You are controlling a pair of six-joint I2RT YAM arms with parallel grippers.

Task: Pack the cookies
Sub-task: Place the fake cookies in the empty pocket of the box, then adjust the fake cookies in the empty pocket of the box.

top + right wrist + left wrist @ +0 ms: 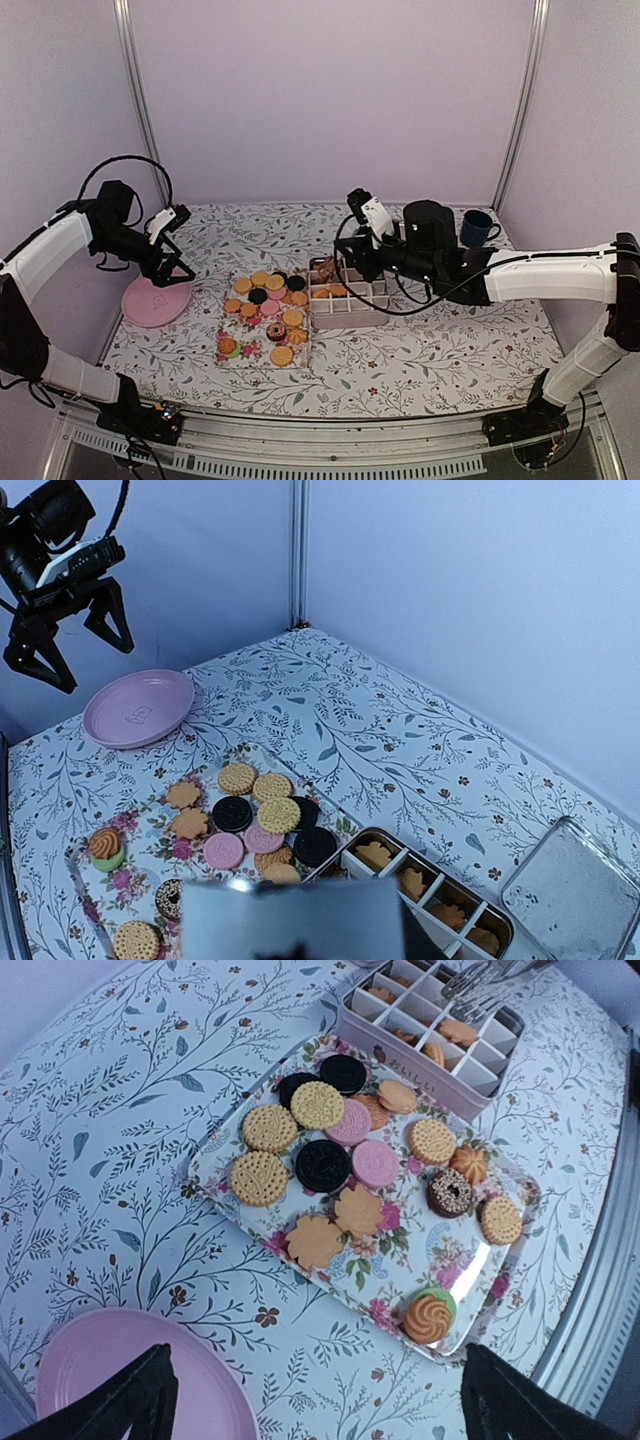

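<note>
The cookies [322, 1165] are lying mostly on a flowered tray [440, 1252] in the middle of the bench [430, 350]. They are tan rounds, three black ones, some pink ones, leaf shapes, a chocolate-topped one and an orange swirl on a green base. A few more tan ones are already sitting in the compartments of the white divided box [420, 1075], which is touching the tray's far right side.

The left arm's fingers [134, 1400] are spreading wide and holding nothing, hanging over the pink plate [150, 305] at the bench's left side. The right arm's fingers [344, 239] are hovering over the box's left end. I cannot tell whether they are gripping anything, because a blurred grey block is hiding them in the right wrist view.

A clear lid [575, 900] is lying just beside the box, and a dark blue mug [478, 228] is standing at the back right.
</note>
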